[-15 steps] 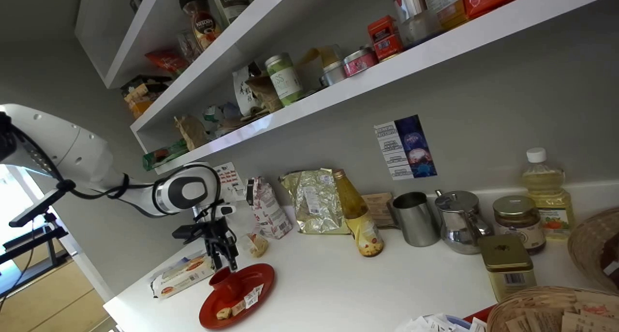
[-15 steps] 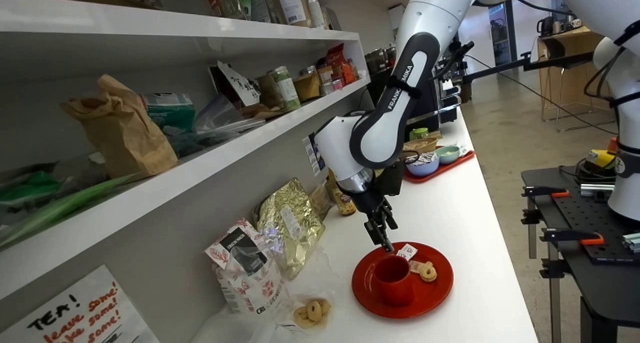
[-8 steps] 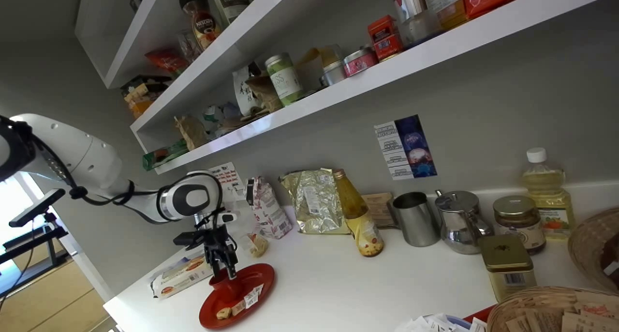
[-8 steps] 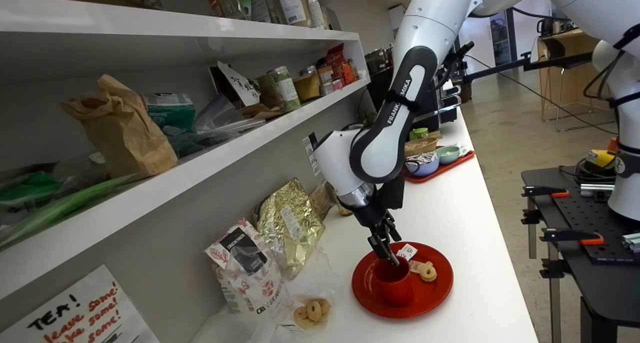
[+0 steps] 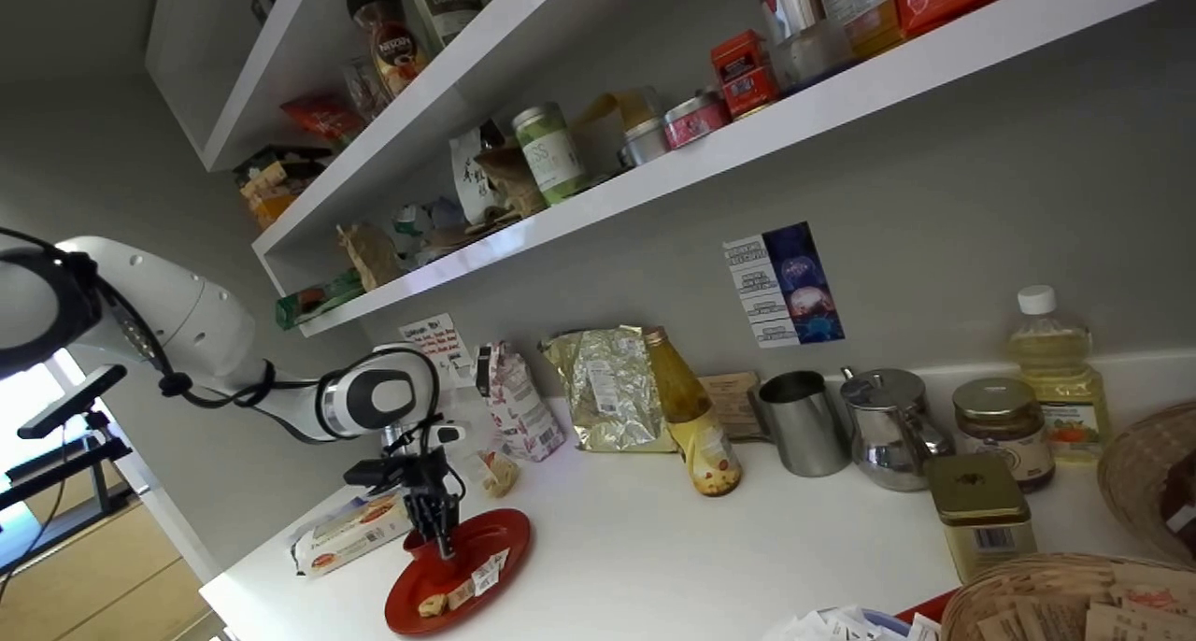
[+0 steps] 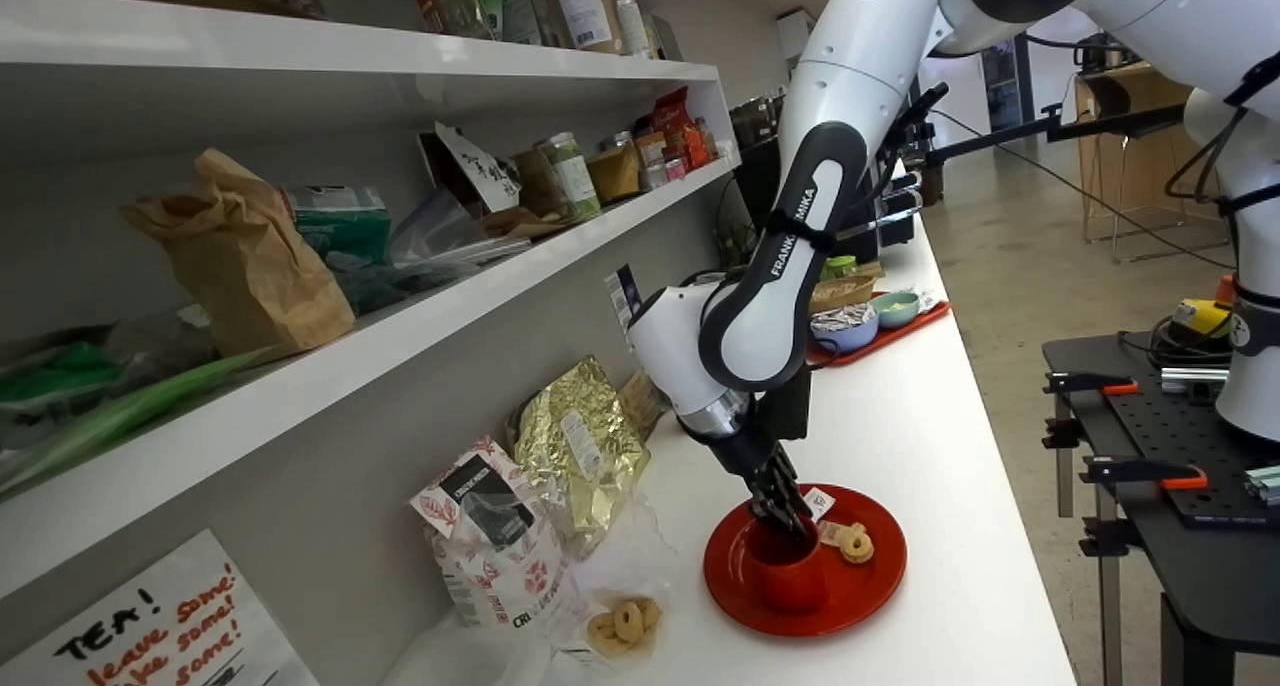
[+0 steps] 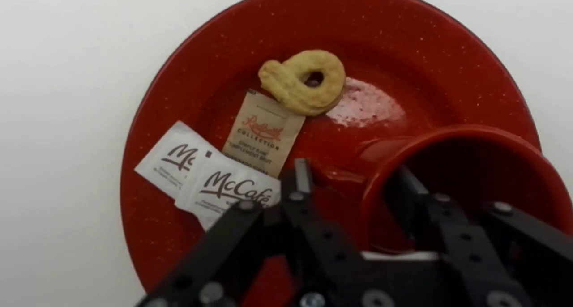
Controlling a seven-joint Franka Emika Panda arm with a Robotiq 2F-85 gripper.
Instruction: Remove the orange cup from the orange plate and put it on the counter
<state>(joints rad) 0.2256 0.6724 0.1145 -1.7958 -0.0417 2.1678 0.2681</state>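
- The red-orange cup [image 6: 797,578] stands upright on the plate [image 7: 188,81], mouth facing up, long axis vertical; in the wrist view it sits to the right, partly hidden by the claw [image 7: 356,170].
- A red shape juts from its side toward the packets; whether handle or reflection, I cannot tell.
- The claw is spread apart: one finger [image 7: 414,181] reaches inside the cup's mouth, the other finger [image 7: 303,177] stays outside, the cup's wall between them. Contact with the wall cannot be made out.
- The cup's inside is dark, its contents unreadable.
- The plate, resting on the white worktop [image 5: 617,548], also holds a ring-shaped biscuit [image 7: 293,83], a tan packet [image 7: 264,132] touching it, and overlapping white packets [image 7: 241,181].
- Near the plate, a clear bag [image 6: 600,598] contains more biscuits [image 6: 618,634].
- In an exterior view, a woven basket [image 5: 1028,576] holds tan sachets [image 5: 1117,618].
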